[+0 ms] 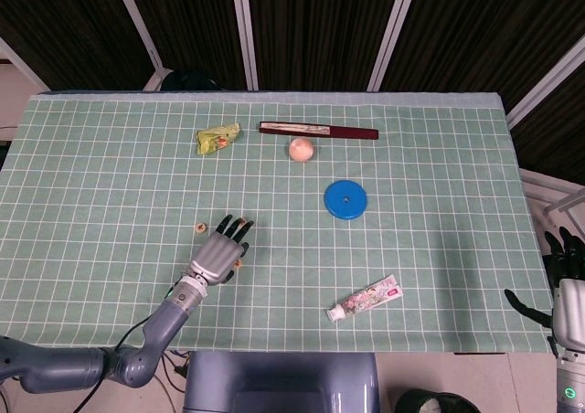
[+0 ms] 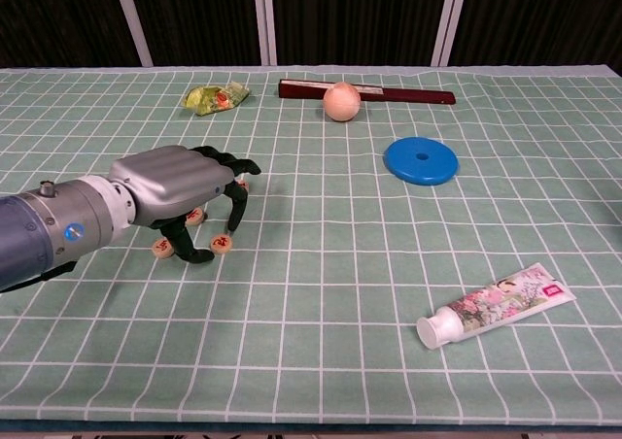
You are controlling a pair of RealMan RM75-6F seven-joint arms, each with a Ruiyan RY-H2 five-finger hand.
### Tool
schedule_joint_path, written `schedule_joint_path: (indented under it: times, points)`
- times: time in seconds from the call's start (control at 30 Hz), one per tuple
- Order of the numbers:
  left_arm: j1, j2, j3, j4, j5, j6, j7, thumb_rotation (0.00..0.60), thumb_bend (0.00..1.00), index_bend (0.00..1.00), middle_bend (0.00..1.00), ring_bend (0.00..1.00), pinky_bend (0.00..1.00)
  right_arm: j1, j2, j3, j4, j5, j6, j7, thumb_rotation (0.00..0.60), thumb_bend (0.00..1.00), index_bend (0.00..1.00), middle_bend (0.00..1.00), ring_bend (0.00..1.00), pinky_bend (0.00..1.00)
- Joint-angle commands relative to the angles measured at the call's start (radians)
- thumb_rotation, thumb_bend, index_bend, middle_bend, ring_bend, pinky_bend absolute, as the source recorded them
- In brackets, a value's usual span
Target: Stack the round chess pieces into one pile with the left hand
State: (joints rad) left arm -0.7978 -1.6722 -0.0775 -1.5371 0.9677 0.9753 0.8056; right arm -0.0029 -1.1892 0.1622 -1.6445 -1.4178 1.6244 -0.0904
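Four round chess pieces show in the chest view on the green grid cloth: one [image 2: 164,249] at the front left, one [image 2: 223,244] at the front right, one [image 2: 195,216] under the palm, one partly hidden behind the fingertips. My left hand [image 2: 180,191] arches over them, fingers pointing down; the thumb and a finger stand either side of the front right piece, and nothing is lifted. In the head view my left hand [image 1: 218,253] covers most pieces; one piece [image 1: 200,227] lies just left of its fingertips. My right hand [image 1: 567,285] hangs off the table's right edge, fingers apart, holding nothing.
A blue disc [image 2: 420,160] lies right of centre. Far back are a peach-coloured ball [image 2: 341,101], a dark red flat case [image 2: 389,93] and a green snack packet [image 2: 215,97]. A toothpaste tube [image 2: 494,304] lies at the front right.
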Motion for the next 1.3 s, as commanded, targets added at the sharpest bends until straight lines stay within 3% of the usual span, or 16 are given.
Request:
schedule_joint_path:
  times: [0.03, 0.33, 1.3]
  points:
    - [-0.003, -0.003, 0.002, 0.003, -0.002, 0.003, 0.003, 0.600, 0.25, 0.47, 0.00, 0.00, 0.00, 0.000, 0.000, 0.000, 0.000, 0.000, 0.000, 0.000, 0.600, 0.23, 0.09, 0.01, 0.00, 0.00]
    - [-0.011, -0.015, 0.011, 0.021, -0.020, 0.014, 0.023, 0.600, 0.30, 0.47, 0.00, 0.00, 0.00, 0.000, 0.001, 0.000, -0.001, 0.004, -0.002, 0.002, 0.600, 0.23, 0.09, 0.01, 0.00, 0.00]
    - [-0.036, -0.028, 0.025, 0.020, -0.063, 0.032, 0.072, 0.600, 0.32, 0.51, 0.00, 0.00, 0.00, 0.000, 0.002, 0.003, -0.008, 0.015, -0.006, 0.003, 0.600, 0.23, 0.09, 0.01, 0.00, 0.00]
